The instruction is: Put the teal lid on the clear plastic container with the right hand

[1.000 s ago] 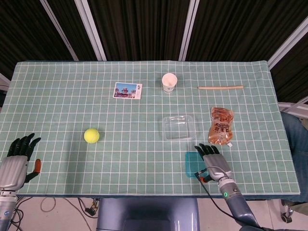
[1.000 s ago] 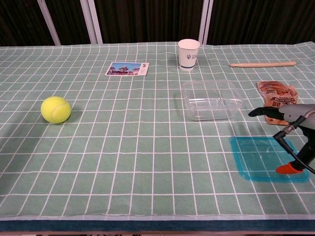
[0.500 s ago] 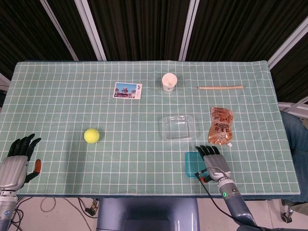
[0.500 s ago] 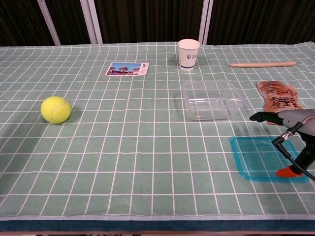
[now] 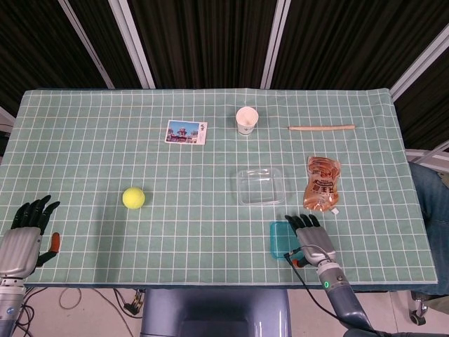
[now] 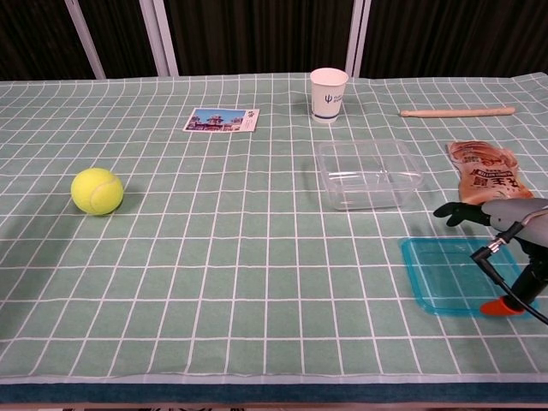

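The teal lid (image 5: 278,239) (image 6: 443,274) lies flat on the green checked cloth near the front edge, right of centre. My right hand (image 5: 313,243) (image 6: 507,214) is over the lid's right part, fingers stretched out above it and the orange thumb tip down at its near right edge. Nothing shows a grip on it. The clear plastic container (image 5: 261,186) (image 6: 368,174) stands uncovered just behind the lid and slightly left. At the table's front left corner, my left hand (image 5: 24,235) holds nothing, fingers apart; the chest view does not show it.
An orange snack pouch (image 5: 322,184) (image 6: 485,167) lies just right of the container, close behind my right hand. Further back are a paper cup (image 5: 247,120) (image 6: 329,94), a wooden stick (image 5: 321,128) and a postcard (image 5: 186,132). On the left sits a tennis ball (image 5: 133,198) (image 6: 97,190).
My right hand has drawn slightly back toward the front edge and sunk lower over the lid. The lid, the container and my left hand stay put.
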Controlling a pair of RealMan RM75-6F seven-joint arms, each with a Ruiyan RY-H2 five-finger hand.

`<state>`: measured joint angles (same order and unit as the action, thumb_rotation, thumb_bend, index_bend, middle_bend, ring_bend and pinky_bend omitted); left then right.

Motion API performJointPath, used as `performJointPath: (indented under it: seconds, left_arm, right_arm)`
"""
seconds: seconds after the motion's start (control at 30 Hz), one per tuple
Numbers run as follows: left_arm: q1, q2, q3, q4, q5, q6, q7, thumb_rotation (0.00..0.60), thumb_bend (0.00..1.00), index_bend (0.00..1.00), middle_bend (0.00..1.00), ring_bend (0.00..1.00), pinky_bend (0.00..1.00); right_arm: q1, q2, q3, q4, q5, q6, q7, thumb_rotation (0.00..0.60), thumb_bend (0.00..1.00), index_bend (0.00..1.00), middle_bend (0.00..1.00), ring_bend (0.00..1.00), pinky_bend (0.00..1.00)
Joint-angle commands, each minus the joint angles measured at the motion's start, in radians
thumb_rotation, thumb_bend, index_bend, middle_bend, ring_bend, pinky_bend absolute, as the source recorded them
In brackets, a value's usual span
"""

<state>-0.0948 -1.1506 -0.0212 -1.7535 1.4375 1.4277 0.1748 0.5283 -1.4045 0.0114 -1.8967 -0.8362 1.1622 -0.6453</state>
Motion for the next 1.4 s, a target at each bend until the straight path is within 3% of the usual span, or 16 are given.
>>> performJointPath:
  seconds: [0.03, 1.4]
  left_arm:
    - [0.0, 0.0, 0.0, 0.0, 0.0, 0.0, 0.001, 0.6, 0.56, 0.12, 0.0, 0.0, 0.0]
    - [-0.002, 0.004, 0.001, -0.007, -0.01, -0.006, 0.002, 0.6, 0.56, 0.12, 0.0, 0.0, 0.0]
  right_arm:
    - [0.0, -0.001, -0.002, 0.002, -0.002, 0.0, 0.0, 0.6, 0.21, 0.01, 0.14, 0.0, 0.0]
    - [0.007, -0.062, 0.001, 0.026, 0.035, 0.04, -0.048, 0.6, 0.16, 0.01, 0.14, 0.0, 0.0]
